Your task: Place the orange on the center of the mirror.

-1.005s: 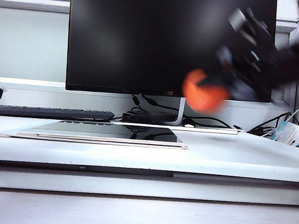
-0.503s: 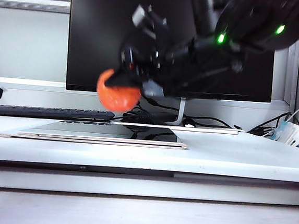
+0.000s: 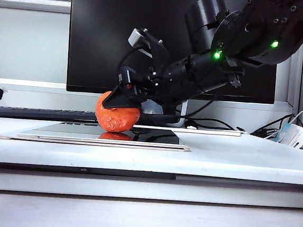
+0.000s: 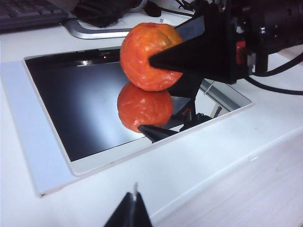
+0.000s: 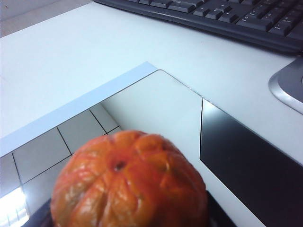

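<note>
Holding the orange (image 3: 117,118) between the two black fingers of my right end effector (image 3: 122,101), I have it right at the mirror (image 4: 90,156), its underside meeting its own reflection in the glass. This is the set-down step. From the left wrist view the fruit sits under my fingertips, over the middle stretch of the mirror though perhaps a little toward the edge nearer the monitor (image 3: 110,35); I cannot tell exactly how centred it is. Whether it already rests its weight on the glass or only grazes it is not clear either.

Next I judge I should check the centring, nudge if needed, then spread the fingers gently so the round fruit does not roll, and lift straight away.

My left end effector (image 4: 131,210) waits well apart from the orange, off the mirror's near edge over the desk (image 3: 243,158), its tips pinched together, carrying nothing.
</note>
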{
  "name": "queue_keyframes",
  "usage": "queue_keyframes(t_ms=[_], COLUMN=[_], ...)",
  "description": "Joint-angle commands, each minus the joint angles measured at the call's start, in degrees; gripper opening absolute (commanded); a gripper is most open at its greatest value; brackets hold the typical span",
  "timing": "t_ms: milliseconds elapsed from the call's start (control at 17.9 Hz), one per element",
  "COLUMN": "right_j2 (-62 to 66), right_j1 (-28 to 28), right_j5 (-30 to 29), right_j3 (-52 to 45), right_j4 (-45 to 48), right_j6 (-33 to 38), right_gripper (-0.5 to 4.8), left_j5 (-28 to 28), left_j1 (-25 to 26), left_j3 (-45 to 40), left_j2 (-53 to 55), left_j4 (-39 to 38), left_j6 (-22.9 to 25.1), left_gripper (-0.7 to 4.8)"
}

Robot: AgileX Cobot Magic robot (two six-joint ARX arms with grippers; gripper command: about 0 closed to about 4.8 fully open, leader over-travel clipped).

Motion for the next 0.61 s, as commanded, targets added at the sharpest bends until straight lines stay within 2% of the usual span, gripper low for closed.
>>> queue_keyframes(t_ms=[56, 112, 168, 503, 614], right_j2=[-0.1, -0.2, -0.6, -0.9, -0.9], right_j1=[0.2, 0.1, 0.1, 0.1, 0.1], right_j5=[0.0, 0.0, 0.0, 0.1, 1.5], right_j3=[0.1, 0.1, 0.1, 0.1, 0.1], right_j4=[1.9, 3.0, 3.9, 1.1, -0.1], right_j6=[1.0, 2.9, 4.2, 4.2, 4.1], right_gripper=[2.85, 3.45, 3.61, 3.86, 4.43], left_j5=[0.2, 0.2, 0.2, 0.2, 0.2], left_j1=[0.0, 0.0, 0.0, 0.0, 0.0], left_j3=[0.1, 0.1, 0.1, 0.1, 0.1], left_j2=[0.0, 0.0, 0.0, 0.0, 0.0], left_j4=[0.6, 0.6, 0.6, 0.6, 0.6], left_j6=[-0.2, -0.2, -0.2, -0.2, -0.2], left_gripper=[-0.05, -0.05, -0.05, -0.05, -0.05])
